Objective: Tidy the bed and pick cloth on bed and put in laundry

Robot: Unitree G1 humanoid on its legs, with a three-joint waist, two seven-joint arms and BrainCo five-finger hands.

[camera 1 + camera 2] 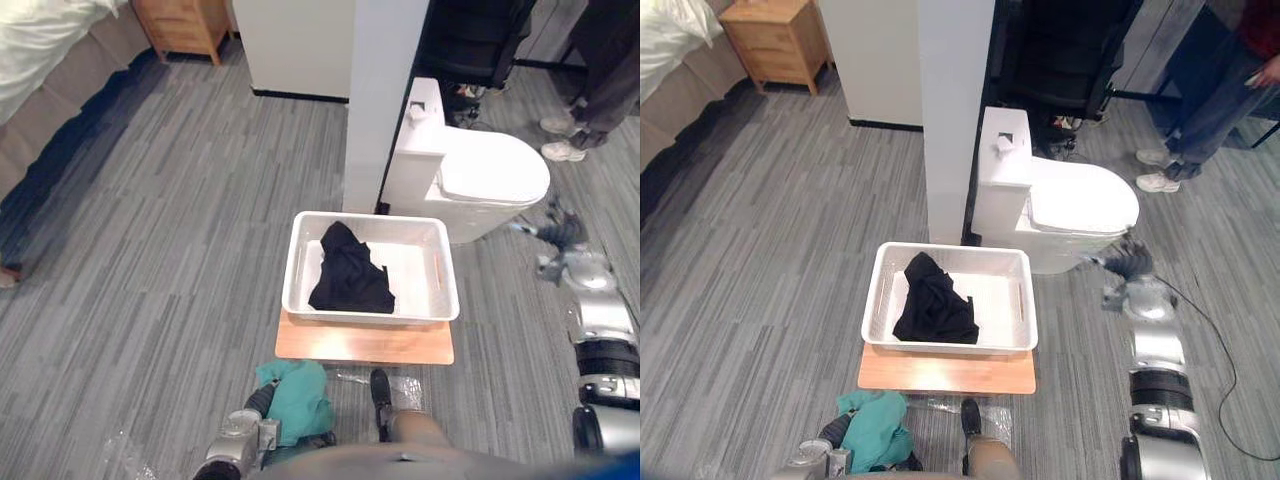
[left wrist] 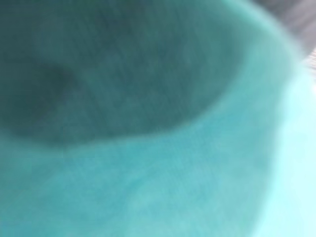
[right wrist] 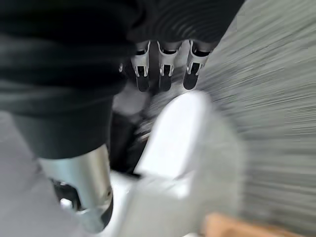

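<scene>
A teal cloth [image 1: 300, 398] is bunched over my left hand [image 1: 257, 402] low in front of me, just short of the wooden board [image 1: 365, 343]. The same teal fabric [image 2: 158, 148] lies right against the left wrist camera. On the board stands a white laundry basket [image 1: 412, 268] with a black cloth [image 1: 350, 272] crumpled in its left half. My right hand [image 1: 1129, 259] hangs out to the right beside the toilet [image 1: 480, 178], its fingers [image 3: 165, 74] straight and holding nothing.
A white pillar [image 1: 385, 100] rises right behind the basket. The bed [image 1: 40, 40] and a wooden nightstand [image 1: 185, 25] are at the far left. A person's legs [image 1: 1200, 110] stand at the far right by a black chair [image 1: 1060, 50]. Grey striped floor surrounds the board.
</scene>
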